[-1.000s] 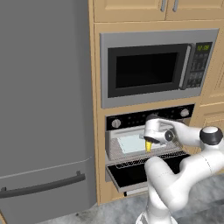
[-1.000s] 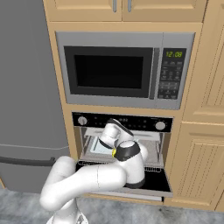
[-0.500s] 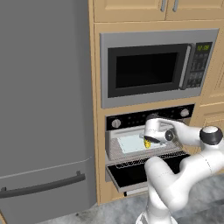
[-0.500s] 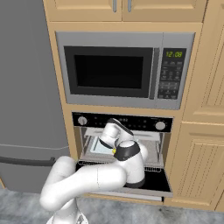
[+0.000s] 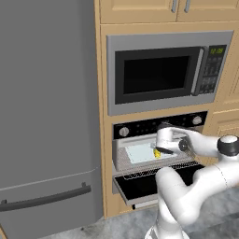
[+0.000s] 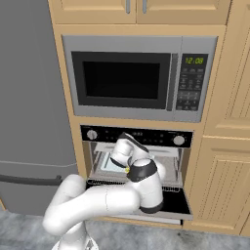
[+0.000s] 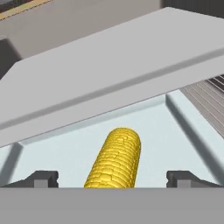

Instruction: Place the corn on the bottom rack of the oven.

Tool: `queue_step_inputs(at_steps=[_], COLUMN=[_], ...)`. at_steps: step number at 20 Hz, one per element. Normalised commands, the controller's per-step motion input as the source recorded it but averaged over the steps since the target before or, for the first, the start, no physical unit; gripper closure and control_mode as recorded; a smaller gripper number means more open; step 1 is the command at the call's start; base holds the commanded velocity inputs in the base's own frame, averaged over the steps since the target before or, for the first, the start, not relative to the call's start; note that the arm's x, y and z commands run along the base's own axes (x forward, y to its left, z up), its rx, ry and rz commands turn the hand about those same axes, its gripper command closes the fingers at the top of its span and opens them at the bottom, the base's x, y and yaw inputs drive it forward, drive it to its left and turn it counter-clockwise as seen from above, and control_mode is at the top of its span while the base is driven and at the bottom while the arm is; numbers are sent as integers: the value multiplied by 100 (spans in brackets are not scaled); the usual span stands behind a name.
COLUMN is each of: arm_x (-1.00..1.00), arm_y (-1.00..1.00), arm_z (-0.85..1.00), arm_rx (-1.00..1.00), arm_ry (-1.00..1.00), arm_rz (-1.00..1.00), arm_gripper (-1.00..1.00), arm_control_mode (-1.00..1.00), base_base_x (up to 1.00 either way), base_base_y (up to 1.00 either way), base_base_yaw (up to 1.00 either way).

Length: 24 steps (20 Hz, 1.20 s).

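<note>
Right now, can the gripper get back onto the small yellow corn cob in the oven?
Probably yes. In the hand view the small yellow corn cob lies on the pale rectangular tray, right between the open jaws of the gripper, with nothing in between. The oven's black drop-down door is down.

One corn cob (image 7: 115,159) is counted, lying in one pale tray (image 7: 188,144) inside the single oven (image 6: 136,168). Two silver knobs are seen on the oven's black control strip, one at the left (image 6: 91,134) and one at the right (image 6: 178,140). One drop-down door (image 6: 171,202) is counted. One microwave (image 6: 139,78) is seen above the oven, and one grey refrigerator (image 5: 46,116) to the left, with one handle bar (image 5: 44,198). Two upper cabinet doors (image 6: 139,10) are counted.
</note>
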Motion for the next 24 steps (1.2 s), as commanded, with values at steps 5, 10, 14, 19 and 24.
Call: queue_step_inputs(at_steps=[5, 10, 14, 19, 24], arm_x=[-26, -17, -32, -35, -50], arm_y=[0, 0, 0, -1, -13], arm_z=[0, 24, 83, 99, 84], arm_rx=[-7, -1, 0, 0, 0], arm_ry=[-8, 3, 1, 2, 9], arm_rz=[0, 0, 0, 0, 0], arm_gripper=[-100, -100, -100, -100, -100], arm_control_mode=[-100, -100, -100, -100, -100], base_base_x=[0, 0, 0, 0, 0], base_base_y=[0, 0, 0, 0, 0], base_base_yaw=[0, 0, 0, 0, 0])
